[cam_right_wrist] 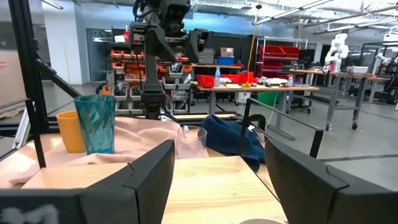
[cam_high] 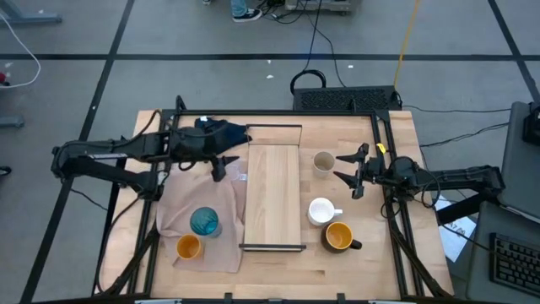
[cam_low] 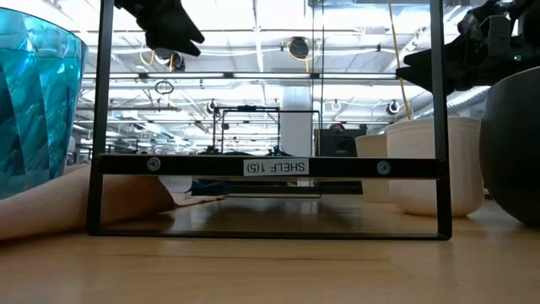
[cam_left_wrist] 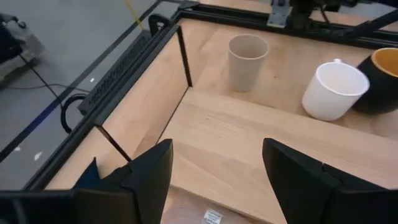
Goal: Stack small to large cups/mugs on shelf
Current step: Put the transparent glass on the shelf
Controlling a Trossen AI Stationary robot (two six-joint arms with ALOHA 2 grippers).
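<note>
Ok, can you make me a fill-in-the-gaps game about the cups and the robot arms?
1. The teal ribbed tumbler and the small orange cup stand on the beige ____.
2. The top of the shelf holds ____ cups.
3. The white mug stands between the beige-grey cup and the dark-handled ____ mug.
4. The left end effector hangs with open jaws left of the ____.

Missing words: cloth; no; orange; shelf

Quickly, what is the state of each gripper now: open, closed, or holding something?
Left gripper: open, holding nothing, above the beige cloth.
Right gripper: open, holding nothing, near the beige-grey cup.
</note>
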